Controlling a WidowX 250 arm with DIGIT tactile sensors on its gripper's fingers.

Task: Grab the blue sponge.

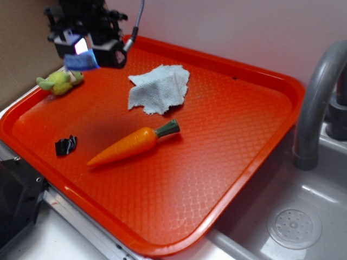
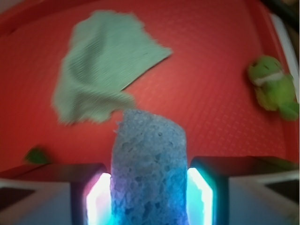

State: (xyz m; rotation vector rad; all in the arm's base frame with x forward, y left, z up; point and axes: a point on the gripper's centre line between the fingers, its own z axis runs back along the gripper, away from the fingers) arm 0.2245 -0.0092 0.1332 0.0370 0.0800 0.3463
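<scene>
Gripper (image 1: 82, 54) aloft over tray's (image 1: 227, 179) far left corner, jaws clenched on blue sponge (image 2: 149, 168), block wedged between lit pads, end protruding. Cloth (image 1: 159, 88) lies near far edge; green plush (image 1: 59, 81) by left edge.

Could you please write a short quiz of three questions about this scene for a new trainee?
1. True or false: the gripper is shut on the blue sponge.
2. Which item lies nearest the middle of the orange tray? A) green plush toy B) toy carrot C) black clip
3. Fill in: the crumpled grey cloth lies between the carrot and the tray's ____ rim.

Key
1. True; the sponge is held above the tray.
2. B
3. far
</scene>
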